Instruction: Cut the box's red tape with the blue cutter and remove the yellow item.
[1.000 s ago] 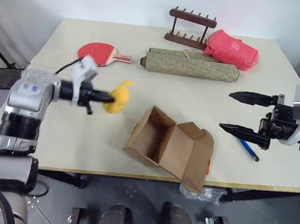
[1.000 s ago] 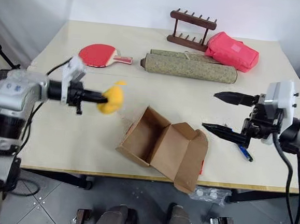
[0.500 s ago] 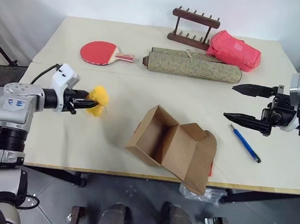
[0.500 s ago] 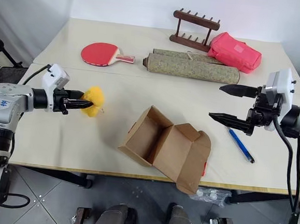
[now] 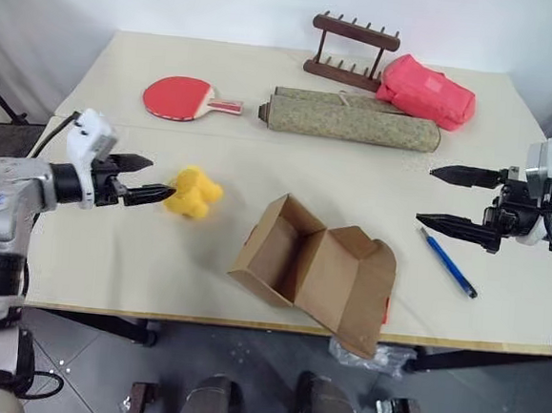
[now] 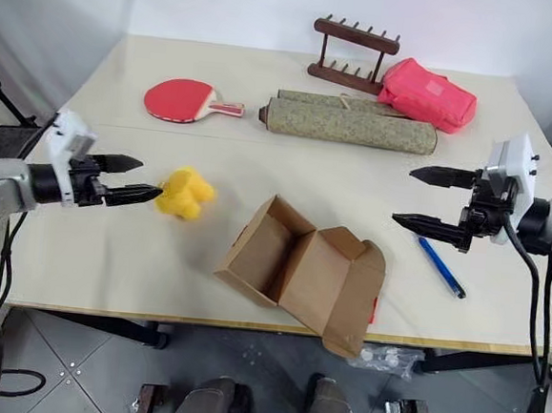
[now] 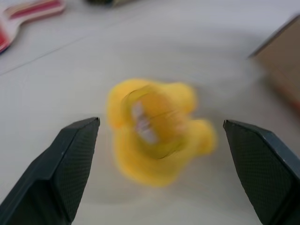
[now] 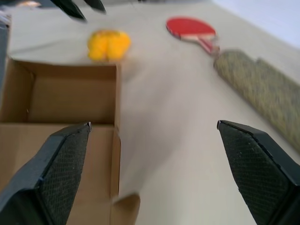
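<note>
The left gripper (image 5: 146, 179) hangs above the left side of the table (image 5: 91, 249), its two black fingers spread apart and grasping nothing. Its tips point toward the yellow item (image 5: 193, 191), which lies on the table just beyond them, free of both fingers. In the left wrist view the yellow item (image 7: 157, 129) sits between and beyond the two spread fingers (image 7: 70, 161).

The right gripper (image 5: 447, 197) hovers over the right side of the table, released too, with its fingers wide and empty. Just beside it, nearer the front edge, the blue cutter (image 5: 449, 263) lies flat on the table, apart from the fingers.

Between the two grippers, toward the front edge, the box (image 5: 314, 267) stands open, its flap lid folded outward toward the robot. A sliver of the red tape (image 5: 384, 314) shows at the lid's right edge. The right wrist view looks across the open box (image 8: 61, 101) to the yellow item (image 8: 108, 45) and the tips of the left gripper (image 8: 82, 6) beyond it.

Further back, a red paddle (image 5: 181, 97) lies behind the yellow item. A rolled mat (image 5: 352, 121) lies across the middle of the table. Behind it stands a dark wooden rack (image 5: 348, 51), with a pink-red pouch (image 5: 426, 91) just to its right, touching the rack's end.
</note>
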